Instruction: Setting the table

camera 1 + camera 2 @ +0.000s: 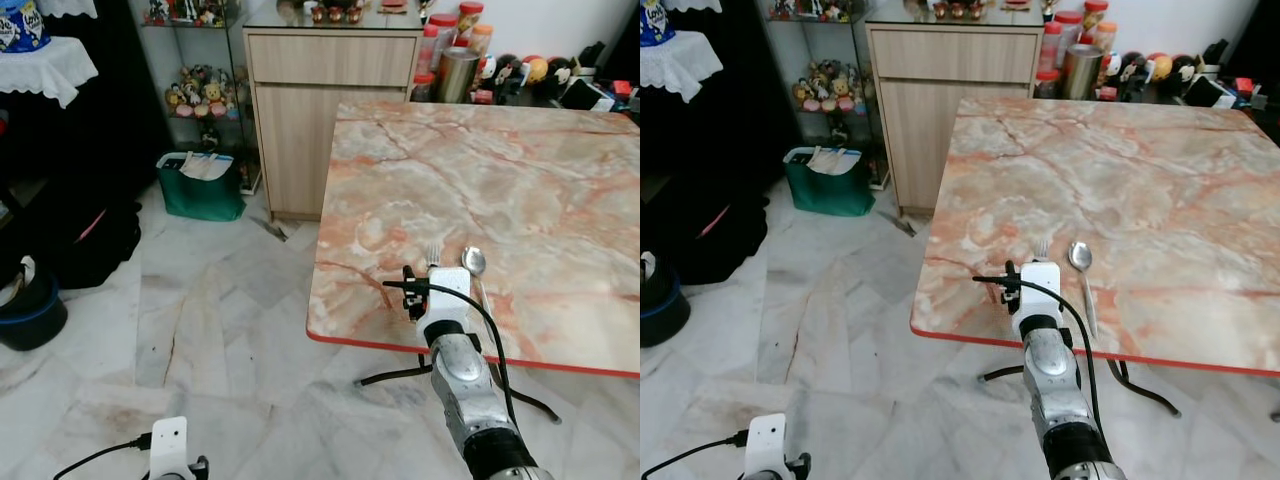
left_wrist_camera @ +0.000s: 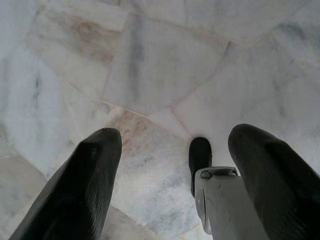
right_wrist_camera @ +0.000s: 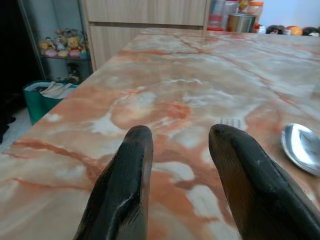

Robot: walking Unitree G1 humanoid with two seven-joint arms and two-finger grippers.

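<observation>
While the left gripper [image 2: 170, 170] is hanging spread over the floor, the right gripper [image 3: 180, 165] is hovering empty, fingers apart, lower centre, beside the fork [image 1: 433, 254] and spoon [image 1: 473, 262] lying parallel near the bench [image 1: 560, 190] edge, probably as a place setting.

The head cameras are looking forward and down over the table [image 1: 520, 190] edge. The right wrist camera is skimming low across that table; the left is facing the floor [image 2: 150, 65] closely.
</observation>
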